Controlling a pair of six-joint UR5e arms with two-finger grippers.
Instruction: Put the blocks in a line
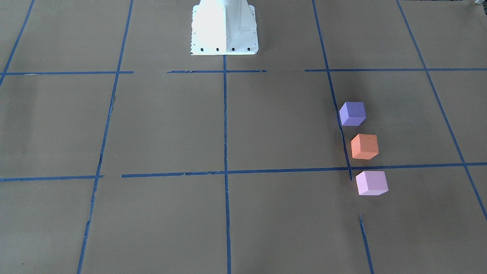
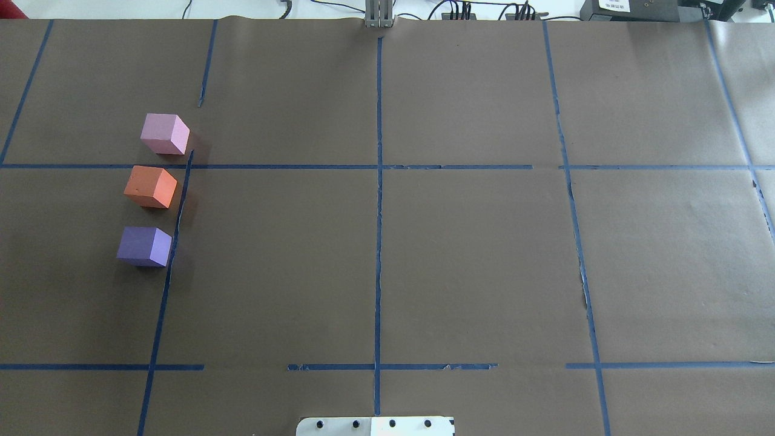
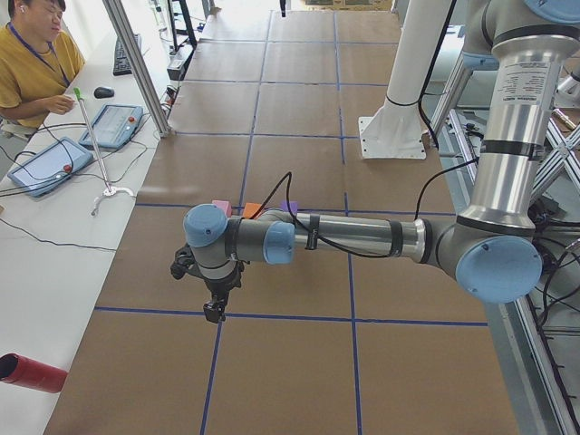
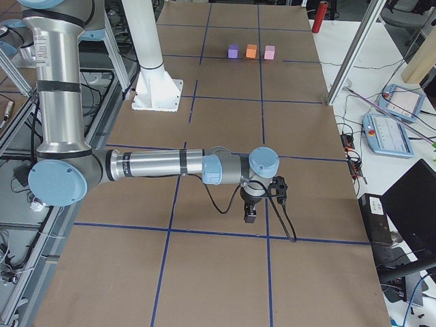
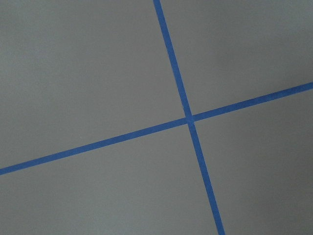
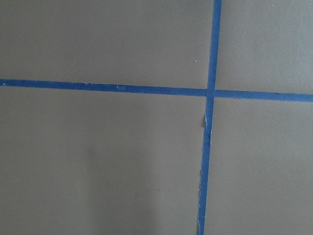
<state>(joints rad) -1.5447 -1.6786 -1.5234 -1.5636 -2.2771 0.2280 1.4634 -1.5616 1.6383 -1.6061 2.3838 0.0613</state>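
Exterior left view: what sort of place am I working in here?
Likely a robotics lab workcell: a paper-covered table gridded with blue tape, an operator seated beside teach pendants, and the industrial left arm reaching over the table.

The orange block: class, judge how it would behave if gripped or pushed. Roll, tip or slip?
The orange block is a flat-faced cube resting flat, so a push would probably slide it, not roll it. Equally wide and tall, it seems unlikely to tip. Its matte surface suggests a grasp would hold without slipping.
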